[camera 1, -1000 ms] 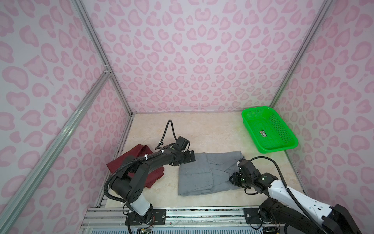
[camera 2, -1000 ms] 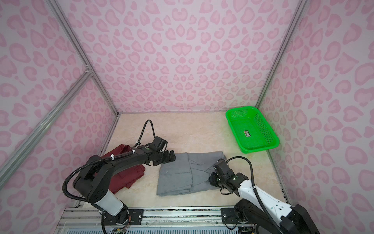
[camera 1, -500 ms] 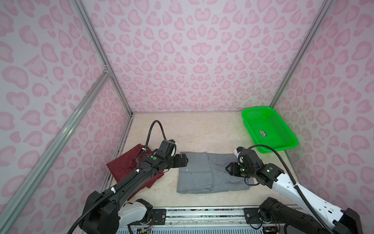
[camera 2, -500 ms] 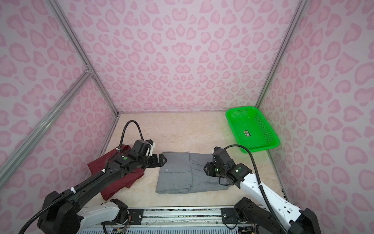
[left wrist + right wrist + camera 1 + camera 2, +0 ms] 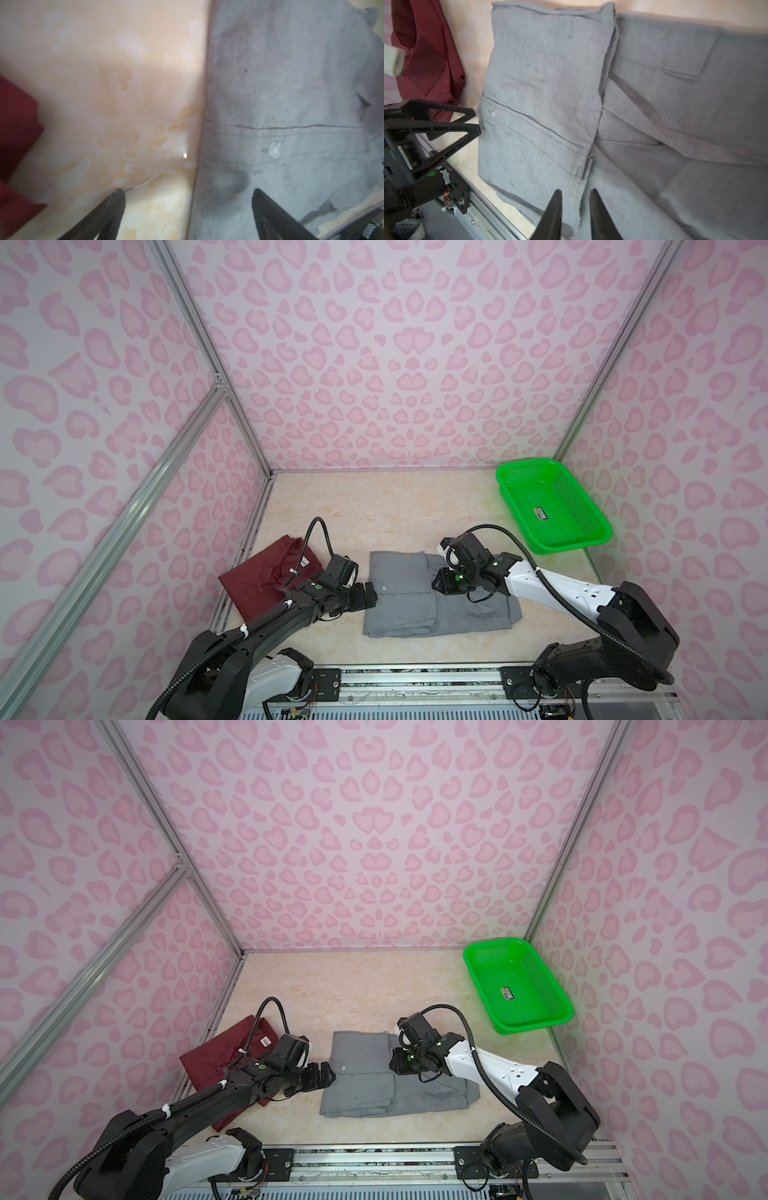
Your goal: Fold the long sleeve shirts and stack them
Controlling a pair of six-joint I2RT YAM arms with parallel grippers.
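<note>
Grey shirt (image 5: pixel 405 601) lies under right pincer (image 5: pixel 437 585); left pincer (image 5: pixel 371 596) straddles its edge.

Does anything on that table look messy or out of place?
The grey shirt is only half folded: one end lies doubled over, the other end spreads out rumpled. The maroon shirt sits crooked, apart from it, not stacked. The green basket looks fine.

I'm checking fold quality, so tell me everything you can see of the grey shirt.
The plain mid-grey cloth shirt lies flat on the marbled beige tabletop, partly folded: a doubled-over panel covers its end nearer the dark maroon cloth shirt, with looser layers beyond. A stitched placket and one clear button show. The open left end effector straddles that panel's edge; whether it touches is unclear.
</note>
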